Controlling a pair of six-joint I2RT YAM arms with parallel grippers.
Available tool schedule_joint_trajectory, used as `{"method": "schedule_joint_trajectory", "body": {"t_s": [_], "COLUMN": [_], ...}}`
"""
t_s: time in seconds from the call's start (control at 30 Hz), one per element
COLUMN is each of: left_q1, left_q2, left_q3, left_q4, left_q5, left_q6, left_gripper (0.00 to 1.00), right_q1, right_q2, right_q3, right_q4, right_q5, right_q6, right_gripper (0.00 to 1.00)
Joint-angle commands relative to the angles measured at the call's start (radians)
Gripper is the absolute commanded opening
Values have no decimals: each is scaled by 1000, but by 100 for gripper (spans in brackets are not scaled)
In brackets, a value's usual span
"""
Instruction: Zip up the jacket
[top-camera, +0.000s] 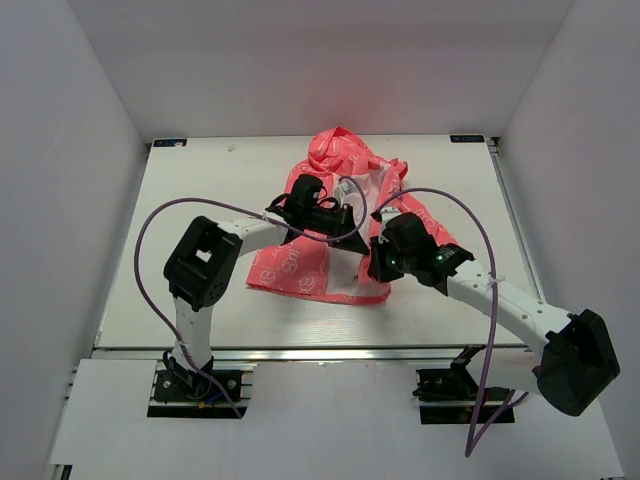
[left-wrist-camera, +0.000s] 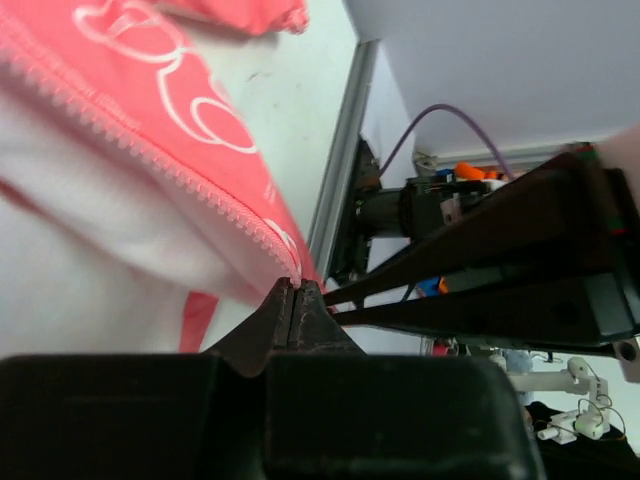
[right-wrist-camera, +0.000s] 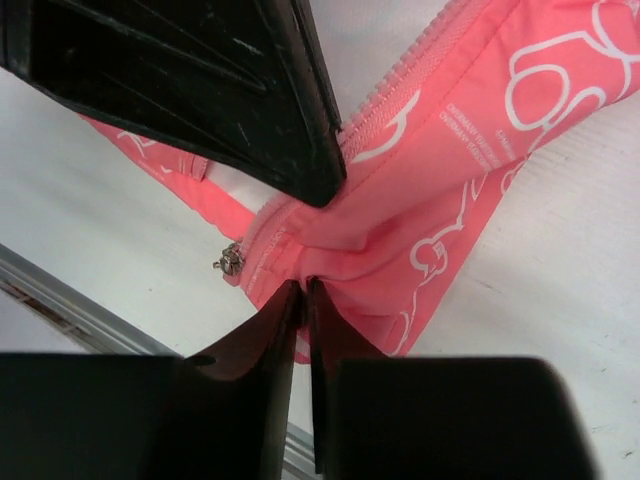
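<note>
The coral-pink jacket (top-camera: 320, 255) with white print lies open on the white table, hood toward the back. My left gripper (top-camera: 357, 217) is shut on the bottom end of one zipper edge; in the left wrist view the pink zipper teeth (left-wrist-camera: 190, 175) run down into the closed fingertips (left-wrist-camera: 297, 288). My right gripper (top-camera: 376, 262) is shut on the jacket's hem fabric (right-wrist-camera: 400, 230) beside the same zipper edge. A small metal zipper slider (right-wrist-camera: 230, 262) hangs just left of the right gripper's tips (right-wrist-camera: 303, 285). The left gripper's black fingers (right-wrist-camera: 250, 90) show just above them.
The white table (top-camera: 150, 328) lies inside white walls. A metal rail (top-camera: 300, 350) runs along its near edge. Purple cables (top-camera: 150, 225) loop over both arms. The two grippers sit close together over the jacket's front.
</note>
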Motion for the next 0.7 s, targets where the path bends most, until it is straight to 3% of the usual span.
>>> {"method": "schedule_joint_trajectory", "body": {"t_s": [0.0, 0.03, 0.1, 0.27, 0.33, 0.47, 0.67], "left_q1": [-6, -6, -6, -8, -10, -14, -29], "left_q2": [-10, -14, -25, -56, -62, -66, -76], "left_q3": [-28, -39, -66, -126, -147, -174, -203], "left_q4": [172, 199, 269, 374, 403, 493, 576], "left_q5": [80, 80, 59, -4, -23, -47, -93], "left_q6": [-98, -118, -177, -246, -273, -351, -411], "left_gripper": [0, 0, 0, 0, 0, 0, 0], "right_q1": [-15, -16, -15, -16, -16, -19, -60], "right_q2": [-37, -40, -54, -97, -100, -83, -40], "right_q3": [0, -8, -29, -71, -86, -86, -92], "right_q4": [62, 66, 74, 108, 115, 122, 123], "right_q5": [-2, -2, -10, -2, -2, -2, -43], "right_q6": [54, 68, 91, 120, 128, 146, 187], "right_gripper": [17, 36, 42, 68, 72, 72, 65]}}
